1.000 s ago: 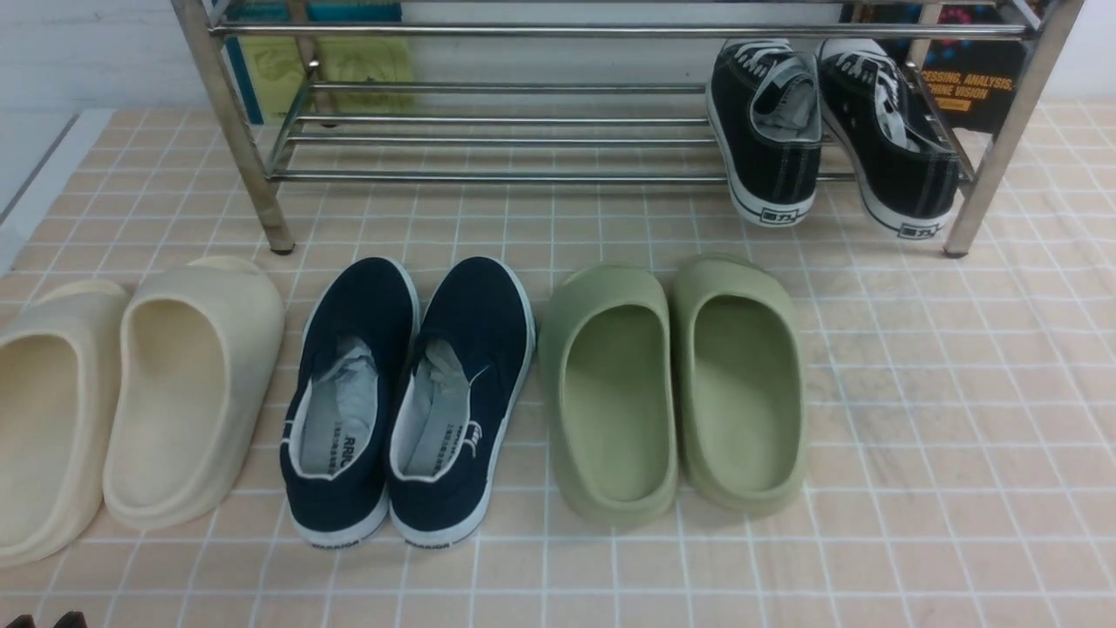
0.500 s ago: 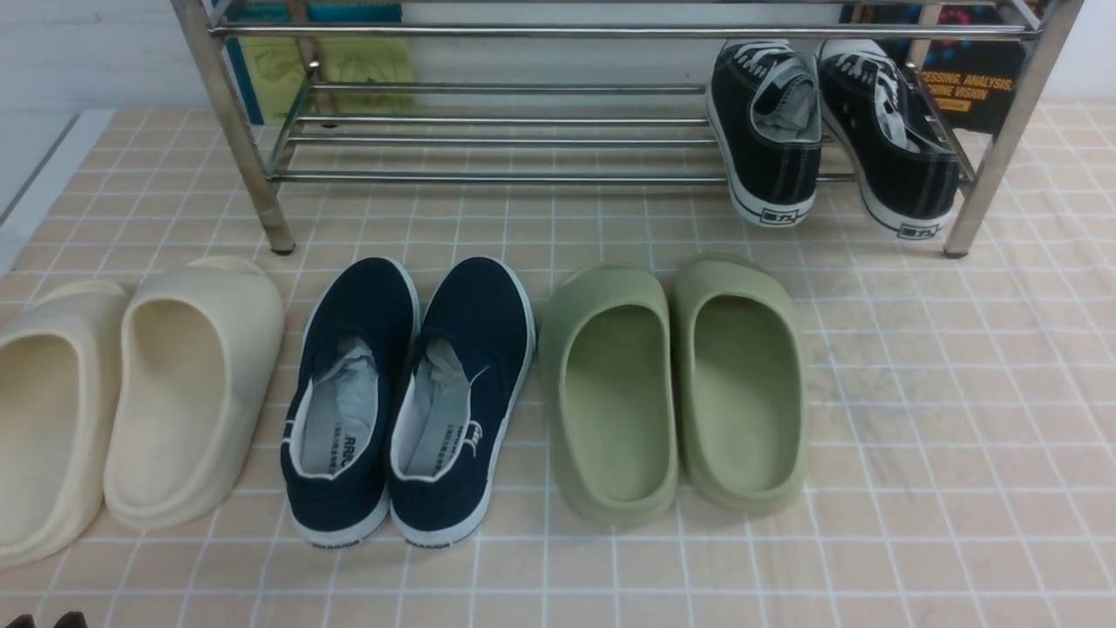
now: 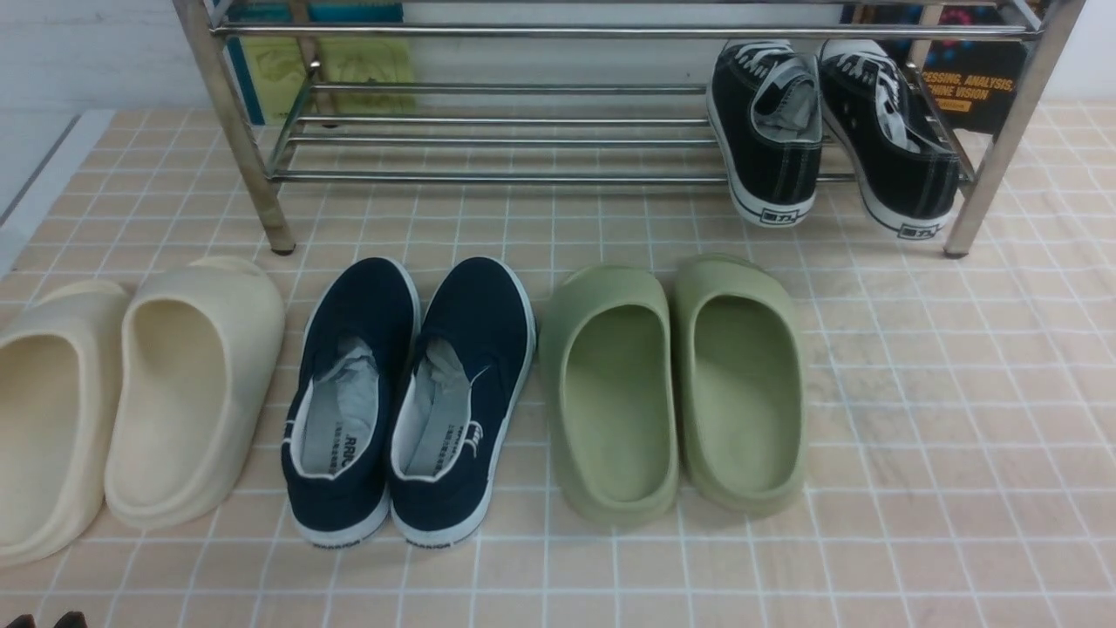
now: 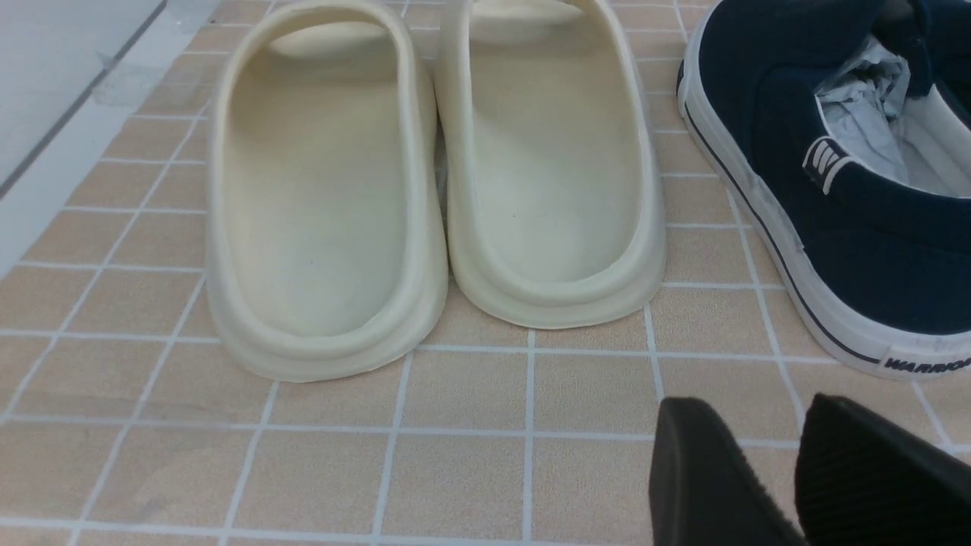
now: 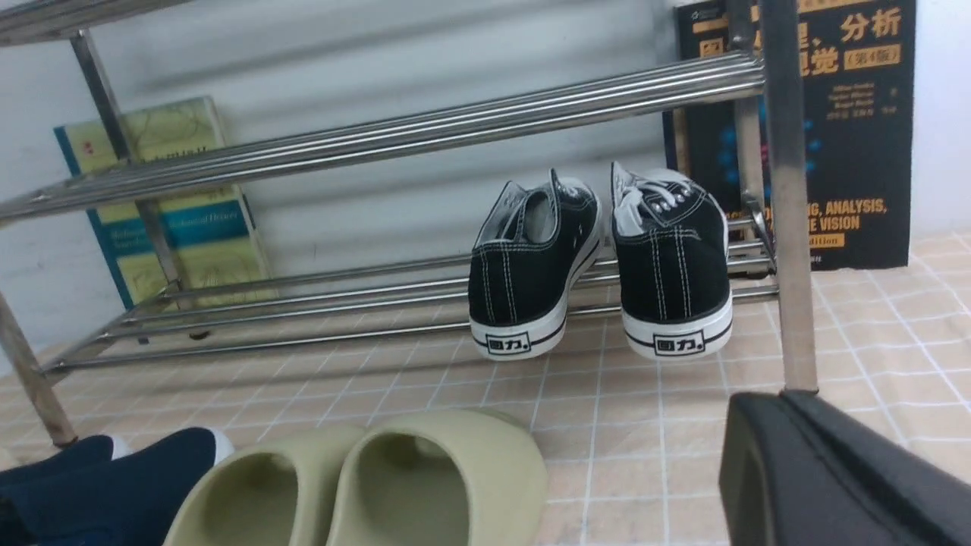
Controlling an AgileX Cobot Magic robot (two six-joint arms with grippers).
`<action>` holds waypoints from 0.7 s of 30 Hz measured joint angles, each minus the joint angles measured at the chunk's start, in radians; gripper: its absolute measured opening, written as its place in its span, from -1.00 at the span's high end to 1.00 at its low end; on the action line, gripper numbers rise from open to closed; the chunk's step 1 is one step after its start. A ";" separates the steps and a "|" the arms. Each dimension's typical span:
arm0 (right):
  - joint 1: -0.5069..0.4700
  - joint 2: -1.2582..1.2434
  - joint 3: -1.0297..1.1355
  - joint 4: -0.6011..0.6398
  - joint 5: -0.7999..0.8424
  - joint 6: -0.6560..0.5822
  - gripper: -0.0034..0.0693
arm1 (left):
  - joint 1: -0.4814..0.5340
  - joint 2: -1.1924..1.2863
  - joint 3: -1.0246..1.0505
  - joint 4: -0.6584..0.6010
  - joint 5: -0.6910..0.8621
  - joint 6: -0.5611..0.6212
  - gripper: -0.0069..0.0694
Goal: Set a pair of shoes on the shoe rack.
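Front view shows the pair of black sneakers (image 3: 772, 131) side by side on the lower shelf of the steel shoe rack (image 3: 497, 179), beyond and apart from the tips of the right gripper (image 5: 775, 396), which is closed with nothing in its jaws. Nearer the jaws than the rack, green clogs (image 3: 615, 392), navy slip-ons (image 3: 349, 392) and cream clogs (image 3: 193, 392) stand on the floor (image 3: 959, 436), clear of the left gripper (image 4: 758, 406), its jaws parted and empty.

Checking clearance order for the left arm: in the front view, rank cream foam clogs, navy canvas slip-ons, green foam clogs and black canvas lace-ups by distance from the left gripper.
From the left gripper:
1. Cream foam clogs: far left
2. Navy slip-ons: left of centre
3. Green clogs: right of centre
4. Black lace-ups: right, on rack
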 joint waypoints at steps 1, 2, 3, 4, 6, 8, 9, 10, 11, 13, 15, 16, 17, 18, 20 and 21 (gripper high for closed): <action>0.000 0.000 0.004 0.000 -0.011 0.000 0.89 | 0.000 0.000 0.000 0.000 0.000 0.000 0.19; 0.000 0.000 0.003 0.000 -0.013 0.000 0.89 | 0.000 0.000 0.000 0.000 0.000 0.000 0.19; 0.000 0.000 0.006 -0.001 -0.019 0.000 0.89 | 0.000 0.000 0.000 0.000 0.000 0.000 0.19; 0.000 0.000 0.006 -0.001 -0.022 0.000 0.89 | 0.000 0.000 0.000 0.000 0.000 0.000 0.19; 0.000 0.000 0.006 -0.001 -0.025 0.000 0.88 | 0.000 0.000 0.000 0.000 0.000 0.000 0.19; 0.003 -0.014 0.006 0.000 -0.021 -0.005 0.88 | 0.000 0.000 0.000 0.000 0.000 0.000 0.19; 0.000 -0.025 0.006 0.004 -0.013 -0.019 0.88 | 0.000 0.000 0.000 0.000 0.000 0.000 0.19; -0.011 -0.060 0.006 0.009 0.026 -0.051 0.87 | 0.000 0.000 0.000 0.000 0.000 0.000 0.19; -0.024 -0.079 0.006 0.012 0.052 -0.077 0.87 | 0.000 0.000 0.000 0.000 0.000 0.000 0.19; -0.058 -0.133 0.006 0.013 0.142 -0.113 0.88 | 0.000 0.000 0.000 0.000 0.000 0.000 0.19; -0.131 -0.258 0.006 -0.010 0.289 -0.138 0.88 | 0.000 0.000 0.000 0.000 0.000 0.000 0.19; -0.160 -0.309 0.006 -0.019 0.343 -0.138 0.88 | 0.000 0.000 0.000 0.000 0.000 0.000 0.19; -0.192 -0.369 0.006 -0.035 0.405 -0.131 0.88 | 0.000 0.000 0.000 0.000 0.000 0.000 0.19; -0.192 -0.369 0.006 -0.035 0.405 -0.131 0.88 | 0.000 0.000 0.000 0.000 0.000 0.000 0.19; -0.243 -0.430 0.006 -0.085 0.532 -0.082 0.88 | 0.000 0.000 0.000 0.000 0.000 0.000 0.19; -0.245 -0.430 0.006 -0.088 0.532 -0.077 0.88 | 0.000 0.000 0.000 0.000 0.000 0.000 0.19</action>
